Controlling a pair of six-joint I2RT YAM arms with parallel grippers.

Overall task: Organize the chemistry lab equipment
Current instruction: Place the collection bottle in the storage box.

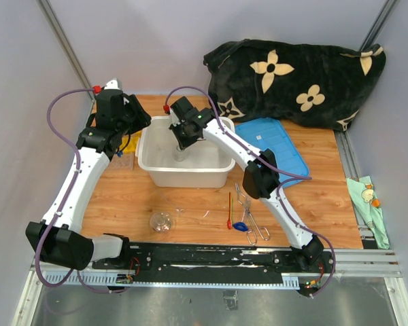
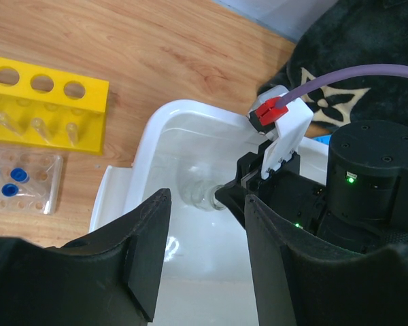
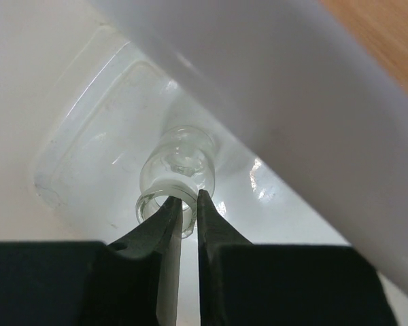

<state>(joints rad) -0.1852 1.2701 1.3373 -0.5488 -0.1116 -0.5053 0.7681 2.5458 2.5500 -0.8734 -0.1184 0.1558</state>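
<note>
Right end effector (image 3: 188, 204) pinching rim of small glass flask (image 3: 180, 163), frame centre, inside white tub (image 1: 183, 182). Left end effector (image 2: 205, 210) spread, empty. Risk: slick rim slips, flask drops, cracks against tub.

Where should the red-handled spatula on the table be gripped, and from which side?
The spatula lies flat and thin, running near to far. I'd come straight down and close the fingers across its middle, left to right, clear of the tongs beside it.
</note>
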